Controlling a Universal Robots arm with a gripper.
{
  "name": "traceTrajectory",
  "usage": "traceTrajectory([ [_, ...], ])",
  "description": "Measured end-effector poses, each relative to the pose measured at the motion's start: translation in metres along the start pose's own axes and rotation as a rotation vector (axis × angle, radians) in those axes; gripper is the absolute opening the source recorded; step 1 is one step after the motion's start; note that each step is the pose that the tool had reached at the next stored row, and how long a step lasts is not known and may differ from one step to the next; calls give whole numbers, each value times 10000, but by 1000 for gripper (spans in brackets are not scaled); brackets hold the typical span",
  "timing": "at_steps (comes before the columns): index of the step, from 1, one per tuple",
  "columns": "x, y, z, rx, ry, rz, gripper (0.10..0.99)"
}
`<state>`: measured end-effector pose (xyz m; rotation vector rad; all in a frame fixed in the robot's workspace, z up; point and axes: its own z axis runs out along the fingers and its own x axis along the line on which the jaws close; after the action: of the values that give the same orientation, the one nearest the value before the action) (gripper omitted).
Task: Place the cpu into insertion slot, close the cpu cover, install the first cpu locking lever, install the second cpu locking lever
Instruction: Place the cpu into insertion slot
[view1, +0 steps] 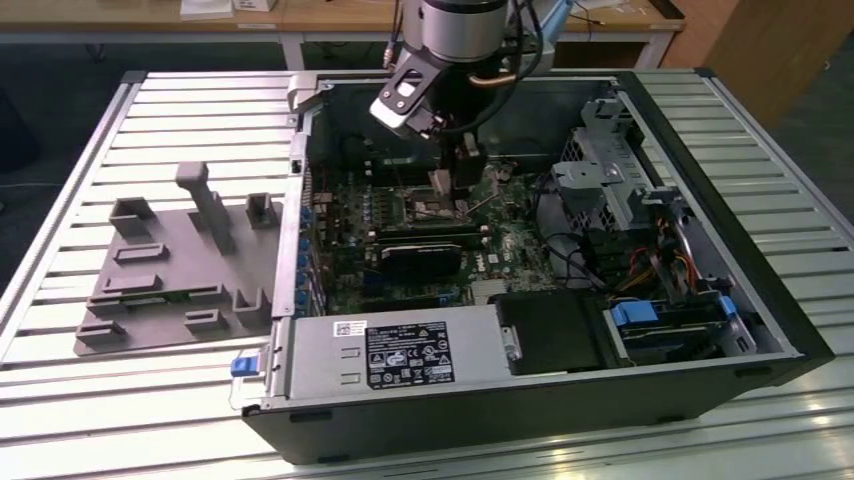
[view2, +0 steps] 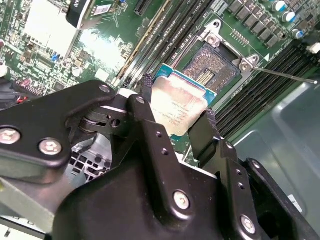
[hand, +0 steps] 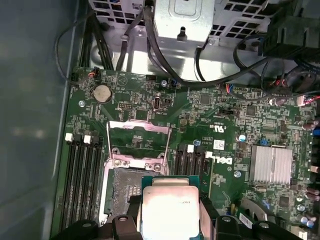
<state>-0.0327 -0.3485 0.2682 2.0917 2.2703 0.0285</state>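
My gripper (view2: 178, 98) is shut on the cpu (view2: 175, 107), a flat square chip with a silver top and green rim, pinched by its edges between two black fingers (view2: 210, 125). The chip hangs just above and partly beside the insertion slot (view2: 212, 67), whose dark pin field lies bare. In the first wrist view the cpu (hand: 170, 210) overlaps one edge of the insertion slot (hand: 122, 192), and the cpu cover (hand: 138, 125) is swung open beyond it. A thin locking lever (view2: 285, 75) sticks out from the socket. In the exterior view the gripper (view1: 447, 185) reaches down into the case.
The motherboard sits inside an open black computer case (view1: 747, 330). Long black memory slots (hand: 80, 175) flank the socket. A black fan card (view1: 420, 262), power supply (view1: 387, 355), drive cage (view1: 614, 170) and loose cables (hand: 165, 70) crowd around. A grey fixture tray (view1: 174, 265) lies outside.
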Motion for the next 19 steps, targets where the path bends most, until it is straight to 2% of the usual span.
traceTrajectory([
  [8, 3, -8, 52, -119, 59, 246, 541],
  [19, 8, -23, 158, -275, 21, 742, 541],
])
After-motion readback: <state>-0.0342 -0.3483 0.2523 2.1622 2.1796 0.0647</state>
